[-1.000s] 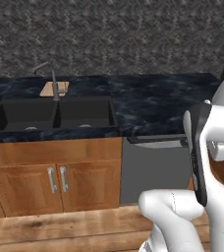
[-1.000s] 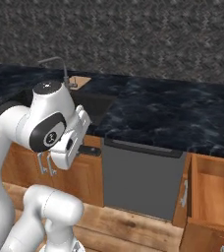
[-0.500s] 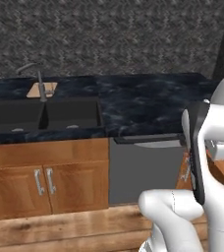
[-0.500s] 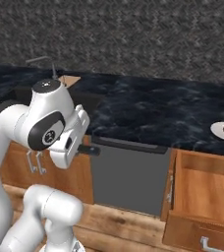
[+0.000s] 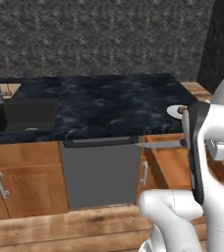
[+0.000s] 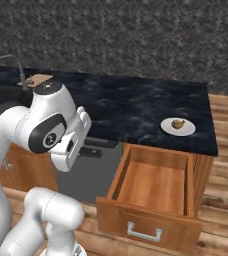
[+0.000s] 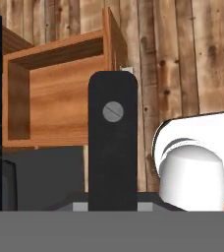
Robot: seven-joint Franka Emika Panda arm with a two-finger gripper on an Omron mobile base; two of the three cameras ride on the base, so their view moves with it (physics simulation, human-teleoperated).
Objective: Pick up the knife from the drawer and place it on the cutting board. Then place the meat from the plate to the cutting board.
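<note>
Plainly the knife [image 7: 112, 147] is a stiff, light thing with a smooth, slippery blade, so the dark handle is the place to hold it. It is held there: the gripper [image 7: 112, 205] is clamped on the handle, whose broad black slab with a single round rivet stands upright in the hand view. In the left base view the slim grey blade pokes out level from behind the arm, just below the counter [image 5: 109, 106] edge and beside the open drawer [image 6: 156, 185]. A grip so far back probably lets the long blade swing, so it wants a steady carry. The drawer's reddish-brown box is pulled out. The cutting board [image 6: 38, 79] lies well apart, by the sink [image 5: 20, 115]. The meat [image 6: 177, 123] sits on the plate [image 6: 178, 131].
</note>
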